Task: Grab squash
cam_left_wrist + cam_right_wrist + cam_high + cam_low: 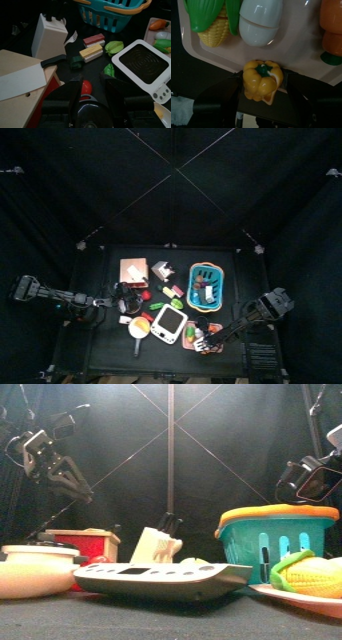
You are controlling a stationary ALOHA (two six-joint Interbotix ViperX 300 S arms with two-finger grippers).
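Notably, right claw (264,95) grips one squash (262,80).

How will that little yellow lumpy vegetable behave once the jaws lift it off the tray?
The yellow vegetable looks like glossy moulded plastic, so probably stiff, light, and somewhat slippery. Its lobed, rounded body gives the jaws uneven contact, so it might twist in the grip. Set down on the tray, it would likely wobble rather than roll far.

top view too small for me to sort items on tray (191,340). front view: corn (310,573) cut off by right edge, toy stove (160,580) hides what lies behind it. right wrist view: carrot (332,30) cut by edge. left wrist view: basket (113,10) cropped; red thing (86,86) between jaws mostly hidden, can't tell what it is.
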